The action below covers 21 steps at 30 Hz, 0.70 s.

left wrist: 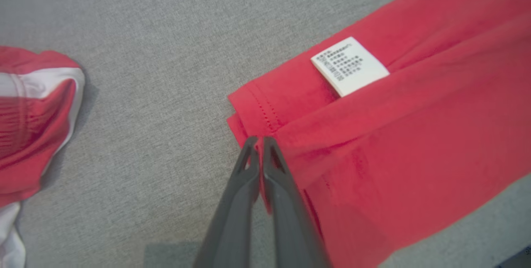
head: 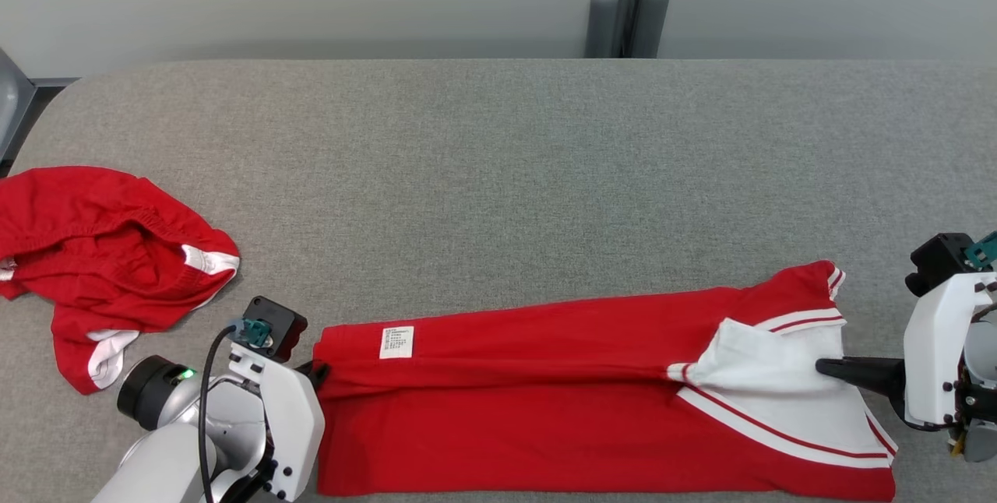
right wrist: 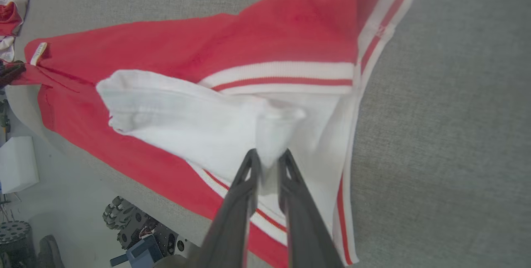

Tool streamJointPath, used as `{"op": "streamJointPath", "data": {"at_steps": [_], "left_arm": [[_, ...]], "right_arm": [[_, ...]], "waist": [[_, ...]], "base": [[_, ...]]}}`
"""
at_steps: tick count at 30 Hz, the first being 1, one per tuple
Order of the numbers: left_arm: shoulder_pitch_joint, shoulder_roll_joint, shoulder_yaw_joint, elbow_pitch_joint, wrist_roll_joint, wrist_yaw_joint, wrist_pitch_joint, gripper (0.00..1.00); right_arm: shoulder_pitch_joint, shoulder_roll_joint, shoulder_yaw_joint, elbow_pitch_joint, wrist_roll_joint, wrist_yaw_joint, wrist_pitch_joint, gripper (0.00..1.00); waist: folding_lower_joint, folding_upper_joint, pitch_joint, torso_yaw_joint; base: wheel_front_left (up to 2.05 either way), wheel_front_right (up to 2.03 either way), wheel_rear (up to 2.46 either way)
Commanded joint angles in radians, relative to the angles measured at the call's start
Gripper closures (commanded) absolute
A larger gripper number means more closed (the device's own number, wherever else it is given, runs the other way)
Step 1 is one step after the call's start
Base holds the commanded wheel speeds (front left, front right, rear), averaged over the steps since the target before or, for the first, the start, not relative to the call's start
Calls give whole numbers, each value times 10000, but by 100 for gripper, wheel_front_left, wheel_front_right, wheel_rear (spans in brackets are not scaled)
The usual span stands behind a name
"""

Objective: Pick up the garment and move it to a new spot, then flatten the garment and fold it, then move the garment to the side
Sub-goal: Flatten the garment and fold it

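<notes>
A red garment (head: 592,402) with white striped sleeves lies folded lengthwise along the near edge of the grey table (head: 498,160). A white care label (head: 396,342) faces up near its left end. My left gripper (head: 315,371) is at that left hem. In the left wrist view its tips (left wrist: 258,141) are pinched on the red folded edge (left wrist: 253,110) beside the label (left wrist: 349,67). My right gripper (head: 822,368) reaches in from the right. In the right wrist view it (right wrist: 269,154) holds a bunched peak of the white sleeve cloth (right wrist: 178,114), its fingers only slightly apart.
A second red and white garment (head: 101,254) lies crumpled at the table's left end, close to my left arm. Two grey posts (head: 627,20) stand behind the table's far edge. Below the near edge, the right wrist view shows the robot base's wheels (right wrist: 124,218) and a white box (right wrist: 16,162).
</notes>
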Motion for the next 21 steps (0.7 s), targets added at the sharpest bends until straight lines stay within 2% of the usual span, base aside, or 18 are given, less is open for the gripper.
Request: {"op": "streamJointPath", "data": {"at_steps": [1,13,18,21], "left_arm": [[96,121,-1,-18,-40,54,19,0],[635,359,2,-423,-301,250,385,0],[1049,558,159,-989,-451,541,466,0],[1210,626,344,-1455,-421,770,211,0]], "right_arm": [[188,-15,-20,49,56,5,42,0],[1111,-102,-289,-152,352,5,-315,0],[1583,-291,-388,-352,515,5,-528,0],[1679,-353,-715,-646,428,6,-1170,0]], "waist": [[0,0,-17,-4],[0,0,-491,-100],[0,0,-737,-166],[0,0,-826,-190]], "base": [[0,0,0],[0,0,0],[0,0,0],[0,0,0]]}}
